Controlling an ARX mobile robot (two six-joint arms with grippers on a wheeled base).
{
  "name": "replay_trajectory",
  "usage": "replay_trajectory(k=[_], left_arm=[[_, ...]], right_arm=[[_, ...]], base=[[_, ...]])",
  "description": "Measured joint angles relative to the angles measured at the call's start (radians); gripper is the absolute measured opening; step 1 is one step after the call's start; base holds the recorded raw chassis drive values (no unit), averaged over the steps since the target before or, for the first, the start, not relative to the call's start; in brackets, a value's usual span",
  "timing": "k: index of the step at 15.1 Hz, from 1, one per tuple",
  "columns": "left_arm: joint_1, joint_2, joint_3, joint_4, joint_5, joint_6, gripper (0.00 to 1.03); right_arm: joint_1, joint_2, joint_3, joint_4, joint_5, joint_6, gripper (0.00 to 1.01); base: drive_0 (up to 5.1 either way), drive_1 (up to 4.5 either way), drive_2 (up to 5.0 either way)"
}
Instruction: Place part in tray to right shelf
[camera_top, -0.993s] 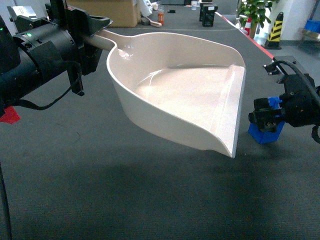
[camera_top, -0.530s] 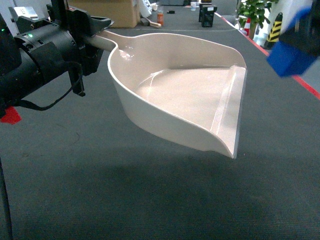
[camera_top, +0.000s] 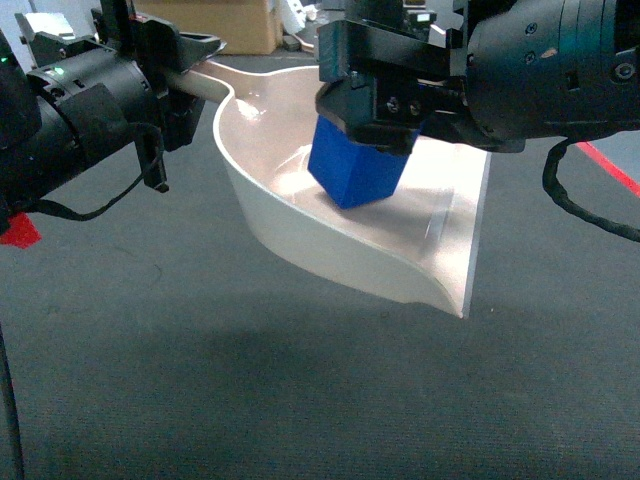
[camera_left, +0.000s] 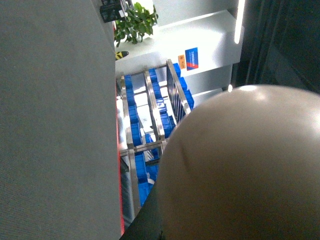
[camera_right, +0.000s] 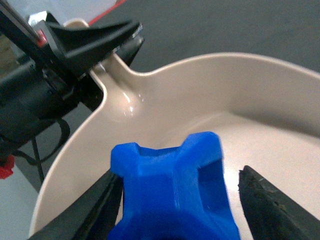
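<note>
Overhead, right gripper (camera_top: 362, 118) blocks tray (camera_top: 330, 260); part (camera_top: 355, 165) inside.

The right claw (camera_top: 365, 115) hides the part's (camera_top: 355, 168) top in the head view.

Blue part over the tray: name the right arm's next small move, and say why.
Probably lift the right end effector straight up, clear of the tray. The right wrist view shows a gap between one finger and the part, so the grip looks open, and the part is tilted inside the rim. The left end effector holds the handle.
</note>
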Motion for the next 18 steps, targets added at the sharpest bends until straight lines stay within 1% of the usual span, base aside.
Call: replay_trajectory(k=[1, 2, 3, 4, 5, 6, 7, 8, 9, 10, 12, 13, 14, 18], left_arm=[[0.000, 0.000, 0.000, 0.000, 0.000, 0.000, 0.13], [0.002, 0.000, 0.000, 0.000, -0.001, 0.000, 0.13], [0.002, 0.000, 0.000, 0.000, -0.002, 0.000, 0.13], [0.001, 0.000, 0.000, 0.000, 0.000, 0.000, 0.13], [0.001, 0.000, 0.000, 0.000, 0.000, 0.000, 0.13], [-0.001, 0.000, 0.000, 0.000, 0.000, 0.000, 0.13], [-0.001, 0.000, 0.000, 0.000, 0.000, 0.000, 0.13], [-0.001, 0.000, 0.000, 0.000, 0.000, 0.000, 0.13], [0.001, 0.000, 0.000, 0.000, -0.002, 0.000, 0.13], [0.001, 0.000, 0.000, 0.004, 0.002, 0.000, 0.13], [0.006, 0.002, 0.000, -0.003, -0.002, 0.000, 0.13], [0.007, 0.002, 0.000, 0.002, -0.008, 0.000, 0.13], [0.005, 0.002, 0.000, 0.002, 0.001, 0.000, 0.13], [0.005, 0.002, 0.000, 0.001, -0.001, 0.000, 0.13]], right_arm=[[-0.004, -0.046, -0.025, 0.021, 0.016, -0.001, 0.76], [-0.022, -0.105, -0.050, 0.042, 0.031, -0.005, 0.85], [-0.054, -0.187, -0.076, 0.043, 0.040, -0.012, 0.96], [-0.083, -0.270, -0.113, 0.072, 0.067, -0.031, 1.00], [-0.112, -0.350, -0.156, 0.072, 0.084, -0.047, 0.97], [-0.132, -0.436, -0.234, 0.125, 0.136, -0.080, 0.98], [-0.140, -0.513, -0.312, 0.179, 0.146, -0.111, 0.98], [-0.139, -0.584, -0.373, 0.177, 0.148, -0.134, 0.98], [-0.139, -0.591, -0.376, 0.187, 0.148, -0.148, 0.98], [-0.139, -0.586, -0.375, 0.183, 0.148, -0.153, 0.98], [-0.138, -0.570, -0.375, 0.177, 0.147, -0.156, 0.98], [-0.139, -0.573, -0.375, 0.179, 0.147, -0.156, 0.98], [-0.139, -0.578, -0.375, 0.184, 0.147, -0.158, 0.98], [-0.138, -0.576, -0.375, 0.181, 0.145, -0.158, 0.98]], base=[[0.0, 0.00, 0.0], [0.0, 0.00, 0.0], [0.0, 0.00, 0.0], [0.0, 0.00, 0.0], [0.0, 0.00, 0.0], [0.0, 0.00, 0.0], [0.0, 0.00, 0.0], [0.0, 0.00, 0.0], [0.0, 0.00, 0.0], [0.0, 0.00, 0.0], [4.4, -4.19, -0.1], [5.2, -2.14, -2.1], [5.1, -2.32, -2.3], [4.8, -2.66, -2.7]])
